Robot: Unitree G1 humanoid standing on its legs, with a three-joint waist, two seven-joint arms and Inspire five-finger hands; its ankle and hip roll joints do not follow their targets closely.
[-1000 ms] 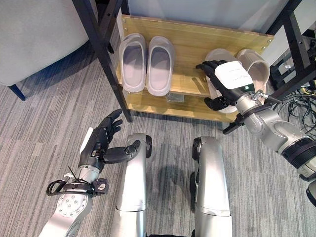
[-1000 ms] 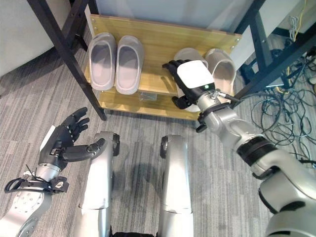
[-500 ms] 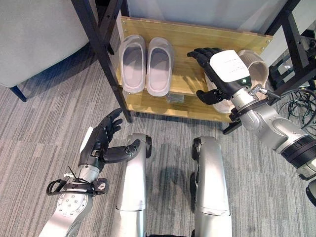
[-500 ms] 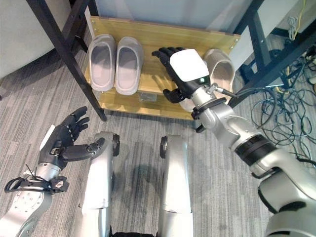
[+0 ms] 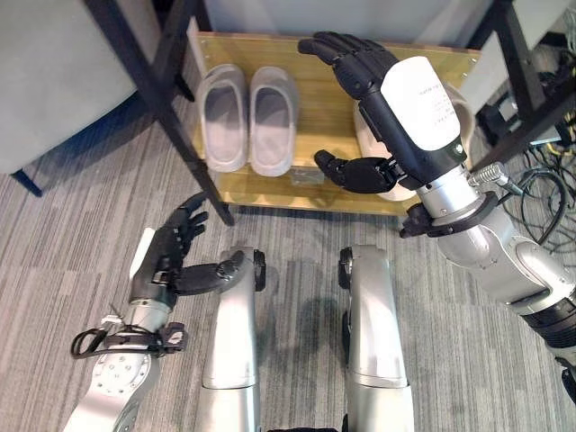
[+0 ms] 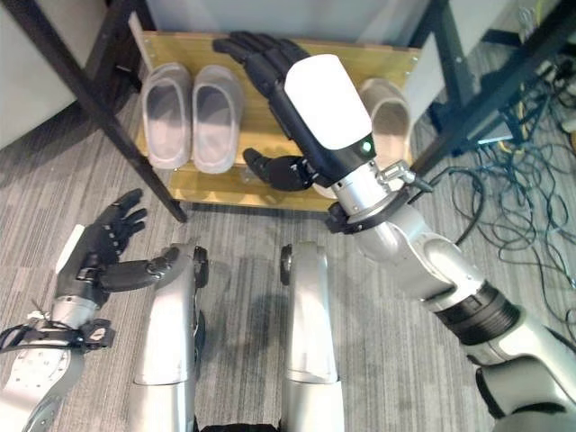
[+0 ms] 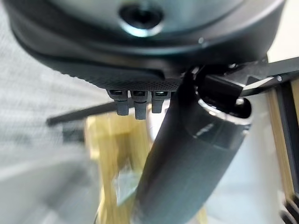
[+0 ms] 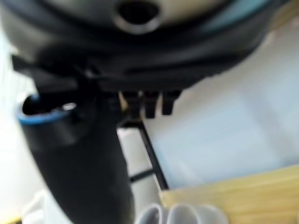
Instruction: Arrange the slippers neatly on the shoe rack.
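Now right hand (image 5: 409, 108) lifted off beige slippers (image 6: 382, 103), fingers spread, empty; left hand (image 5: 162, 261) open.

Right hand (image 5: 409, 108): dark segmented fingers and thumb; a smooth white plate (image 6: 326, 101) with faint print covers its back, and a small green light (image 6: 364, 147) sits at the plate's wrist end. A black collar (image 5: 447, 216) with short metal studs joins it to the right arm (image 5: 499, 261), a rounded silver-grey shell crossed higher up by a ribbed black band (image 5: 553, 315). Left hand (image 5: 160, 261): the same dark build, with a white strip (image 5: 141, 256) along its outer edge. Left arm (image 5: 112, 396): silver-grey, ending in a round plate ringed with small screws. Seen from the wrists, each hand shows a dark textured housing (image 7: 140, 51) with a round recess.
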